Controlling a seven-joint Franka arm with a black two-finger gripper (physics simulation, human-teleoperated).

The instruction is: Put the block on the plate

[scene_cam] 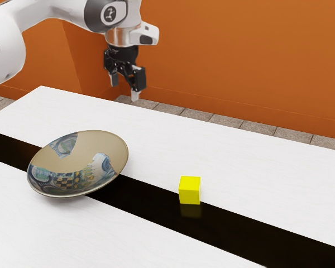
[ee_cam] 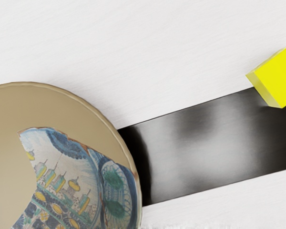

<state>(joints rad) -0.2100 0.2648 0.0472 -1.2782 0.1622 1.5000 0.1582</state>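
High over the far side of the table, the gripper (scene_cam: 124, 88) hangs open, its two fingers apart and nothing between them. A yellow block (scene_cam: 190, 190) rests on the table at the edge of the black stripe, well below the gripper and toward the exterior view's right. The plate (scene_cam: 103, 146), tan with a blue painted pattern, lies toward the exterior view's left, apart from the block. In the wrist view the plate (ee_cam: 71, 107) and the yellow block (ee_cam: 278, 76) are both partly cut off, with the black stripe between them.
The white table (scene_cam: 257, 162) carries a glossy black stripe (scene_cam: 234, 219) that runs under the plate and beside the block. Behind the table are an orange wall (scene_cam: 240, 56) and a tiled floor (scene_cam: 226, 120).
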